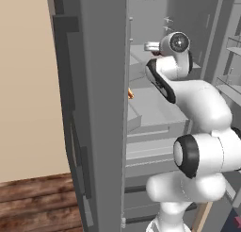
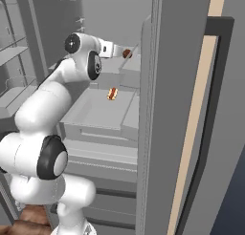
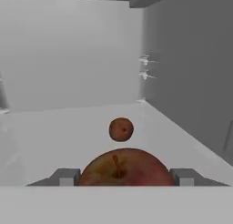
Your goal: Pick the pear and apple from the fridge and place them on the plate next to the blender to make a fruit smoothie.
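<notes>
The fridge (image 1: 96, 113) stands open and my arm reaches onto an upper shelf (image 3: 50, 132). In the hand view the dark red apple (image 3: 122, 167), stem up, fills the space between my two fingertips (image 3: 68, 176). The gripper (image 3: 125, 177) is shut on it, with a finger against each side. Further back on the same shelf, apart from the apple, sits the small brownish-orange pear (image 3: 121, 129). From the right base view the gripper (image 2: 123, 52) holds the apple (image 2: 127, 53) close to the fridge's right door edge.
A tiny yellow-orange item (image 2: 112, 93) lies on the lower shelf, also seen as the orange item (image 1: 130, 94) past the door edge. Thick grey doors (image 2: 177, 114) flank the arm on both sides. The fridge's right inner wall (image 3: 191, 82) is close to the gripper.
</notes>
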Controlling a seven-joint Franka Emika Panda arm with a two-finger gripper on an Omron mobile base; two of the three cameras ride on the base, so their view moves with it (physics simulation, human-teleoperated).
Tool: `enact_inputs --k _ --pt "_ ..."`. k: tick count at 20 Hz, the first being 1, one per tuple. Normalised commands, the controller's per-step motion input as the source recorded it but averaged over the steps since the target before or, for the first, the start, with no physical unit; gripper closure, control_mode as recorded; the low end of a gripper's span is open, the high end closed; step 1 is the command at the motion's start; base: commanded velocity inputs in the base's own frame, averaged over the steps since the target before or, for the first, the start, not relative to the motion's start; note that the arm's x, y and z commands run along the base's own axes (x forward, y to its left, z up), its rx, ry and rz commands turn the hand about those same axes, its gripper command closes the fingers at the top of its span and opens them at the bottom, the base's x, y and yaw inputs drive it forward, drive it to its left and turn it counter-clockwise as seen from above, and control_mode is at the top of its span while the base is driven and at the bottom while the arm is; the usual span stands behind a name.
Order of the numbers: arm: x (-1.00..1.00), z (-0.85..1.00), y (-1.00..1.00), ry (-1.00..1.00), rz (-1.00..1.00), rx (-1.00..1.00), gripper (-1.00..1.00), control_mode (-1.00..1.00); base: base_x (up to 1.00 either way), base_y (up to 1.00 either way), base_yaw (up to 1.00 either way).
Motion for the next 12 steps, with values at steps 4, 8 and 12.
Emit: enact_inputs --k 4,8,12 --pt "-1.0 0.53 0.6 0.03 0.2 0.0 1.0 -1.0 0.0 0.0 0.0" --pt "-1.0 0.19 0.51 0.17 0.24 0.0 1.0 -1.0 0.0 0.0 0.0" --pt "-1.0 -0.68 0.33 0.29 0.17 0.0 1.0 -1.0 0.0 0.0 0.0"
